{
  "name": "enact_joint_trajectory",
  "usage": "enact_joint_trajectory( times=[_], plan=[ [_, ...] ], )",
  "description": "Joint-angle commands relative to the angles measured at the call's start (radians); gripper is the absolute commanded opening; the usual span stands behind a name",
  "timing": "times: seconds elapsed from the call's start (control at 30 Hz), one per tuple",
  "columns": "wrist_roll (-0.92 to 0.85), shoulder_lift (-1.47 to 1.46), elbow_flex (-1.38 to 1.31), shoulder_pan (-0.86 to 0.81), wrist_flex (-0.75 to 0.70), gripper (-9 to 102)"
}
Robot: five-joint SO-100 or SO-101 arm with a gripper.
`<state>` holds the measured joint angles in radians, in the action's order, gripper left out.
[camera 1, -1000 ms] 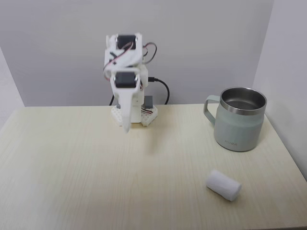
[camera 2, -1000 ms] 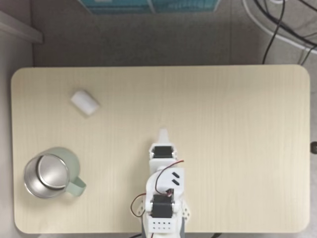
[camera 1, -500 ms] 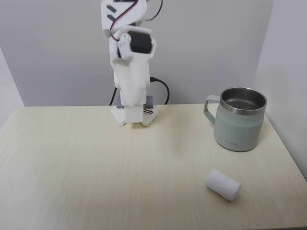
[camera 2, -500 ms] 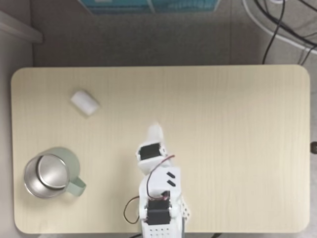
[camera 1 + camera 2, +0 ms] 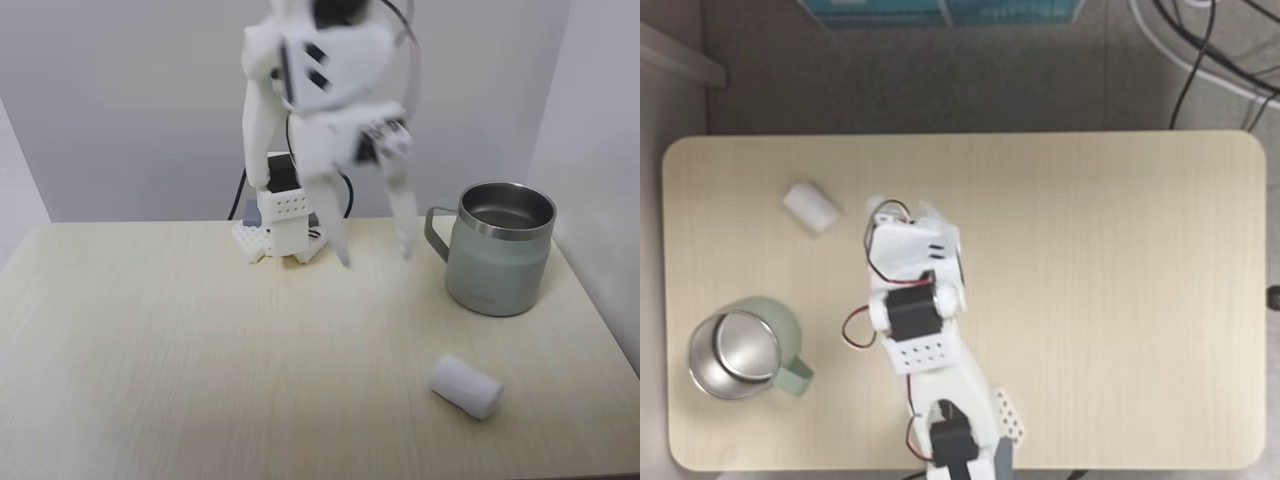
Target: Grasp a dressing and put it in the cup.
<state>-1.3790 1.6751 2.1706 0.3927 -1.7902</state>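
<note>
The dressing (image 5: 466,386) is a small white gauze roll lying on its side at the front right of the table; seen from above, the dressing (image 5: 811,207) lies at the upper left. The cup (image 5: 498,262), a sage-green mug with a steel rim, stands upright behind it with its handle to the left. From above, the cup (image 5: 740,347) shows a bare steel inside. My gripper (image 5: 372,250) hangs open above the table, motion-blurred, fingers pointing down, left of the mug. In the top-down fixed view the gripper (image 5: 905,212) is right of the roll, apart from it.
The arm's base (image 5: 283,235) sits at the table's back edge, with a black cable behind it. A white wall closes the right side beyond the mug. The wooden table (image 5: 1120,300) has open surface to the right, and cables (image 5: 1200,60) lie on the floor beyond it.
The arm has swung from its folded pose out over the table toward the roll and the mug. The gripper, shut before, has opened. The roll and the mug have not moved.
</note>
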Motion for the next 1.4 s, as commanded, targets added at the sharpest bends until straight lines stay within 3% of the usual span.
enact_joint_trajectory(
  times=[0.0,0.6,1.37],
  plan=[
    [-0.069,0.074,0.077,0.048,-0.032,19],
    [-0.031,0.721,0.399,0.206,-0.032,20],
    [0.071,1.075,0.693,0.281,-0.037,20]
  ],
)
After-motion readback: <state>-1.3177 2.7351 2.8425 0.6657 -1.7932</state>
